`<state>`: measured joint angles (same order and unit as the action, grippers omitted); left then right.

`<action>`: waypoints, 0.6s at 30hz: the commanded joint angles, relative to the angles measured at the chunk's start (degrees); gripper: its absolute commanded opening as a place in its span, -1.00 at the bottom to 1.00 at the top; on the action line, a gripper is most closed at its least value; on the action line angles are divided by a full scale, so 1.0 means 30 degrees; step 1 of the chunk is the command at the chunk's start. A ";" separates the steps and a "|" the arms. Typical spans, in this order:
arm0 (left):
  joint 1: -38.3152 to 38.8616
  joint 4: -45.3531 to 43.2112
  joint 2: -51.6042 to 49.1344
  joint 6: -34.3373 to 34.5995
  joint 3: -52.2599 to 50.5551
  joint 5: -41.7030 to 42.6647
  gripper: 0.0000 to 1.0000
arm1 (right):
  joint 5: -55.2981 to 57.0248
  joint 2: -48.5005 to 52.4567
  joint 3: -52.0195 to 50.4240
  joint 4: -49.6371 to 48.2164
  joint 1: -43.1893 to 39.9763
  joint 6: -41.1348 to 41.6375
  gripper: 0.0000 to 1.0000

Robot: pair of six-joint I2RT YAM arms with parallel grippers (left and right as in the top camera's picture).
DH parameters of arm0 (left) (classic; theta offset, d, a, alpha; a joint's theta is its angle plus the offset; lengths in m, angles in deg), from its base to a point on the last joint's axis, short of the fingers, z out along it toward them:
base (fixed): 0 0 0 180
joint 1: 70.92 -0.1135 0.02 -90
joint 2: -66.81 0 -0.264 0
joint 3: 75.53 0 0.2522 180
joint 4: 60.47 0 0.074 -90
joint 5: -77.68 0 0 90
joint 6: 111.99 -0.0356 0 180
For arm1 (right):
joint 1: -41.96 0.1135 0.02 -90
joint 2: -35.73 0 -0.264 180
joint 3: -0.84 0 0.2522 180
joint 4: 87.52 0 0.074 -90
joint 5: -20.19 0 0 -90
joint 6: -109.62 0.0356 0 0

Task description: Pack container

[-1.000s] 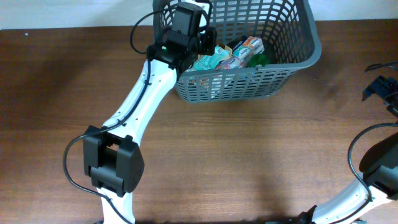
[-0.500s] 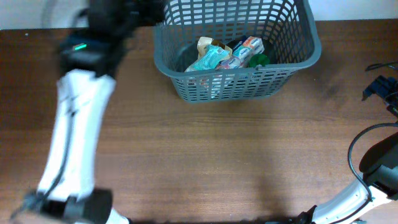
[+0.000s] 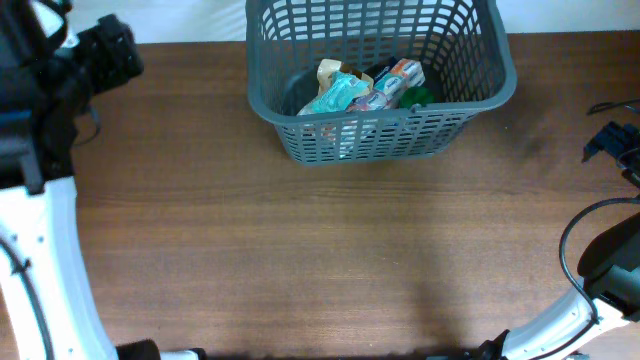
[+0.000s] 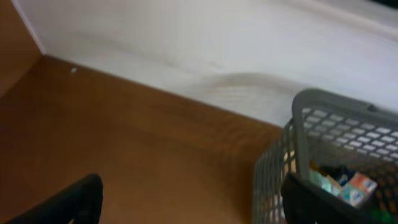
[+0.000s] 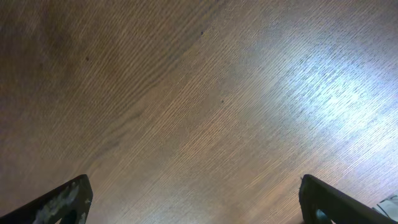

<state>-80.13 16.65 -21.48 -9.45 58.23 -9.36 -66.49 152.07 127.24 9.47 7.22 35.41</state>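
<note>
One container on the bench, and it sits up at 12 o'clock in the overhead view, its far rim running off the top edge. It is a dark grey shopping basket with lattice sides and a solid rim. Inside it the goods are bunched toward the 6 o'clock wall. I count one pale teal pouch lying tilted. Touching it at 3 o'clock is one packet with red and orange print. At the 4 o'clock end of the pile there is one green item. There may be more wrappers tucked under these, but I can't tell for sure. There is printing on the packets, but it is too small to read, and no brand can be made out.

Two arms are in view. The left arm stands at 9 o'clock, with its dark head up at 10 o'clock, well apart from the basket. Through its wrist camera the left hand is spread wide with nothing between its two black fingers. The basket corner shows at 4 o'clock, under a white wall.

The right arm curls in at 4 o'clock. The right hand is released too, its fingers wide apart over bare wood grain.
</note>
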 commanded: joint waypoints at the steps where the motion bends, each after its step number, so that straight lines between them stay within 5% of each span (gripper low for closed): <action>1: -0.0277 0.0787 0.1581 -0.0823 0.0022 0.0073 0.66 | -0.0029 -0.0226 -0.0036 -0.0044 0.0095 -0.0109 0.97; 18: -0.0576 0.7555 0.9231 -0.3497 -0.1217 0.1129 0.64 | -0.0036 -0.0226 -0.0036 -0.0044 0.0095 -0.0109 0.98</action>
<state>-81.57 38.99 2.12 -18.20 56.44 -8.64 -66.49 152.07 127.24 9.47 7.22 35.43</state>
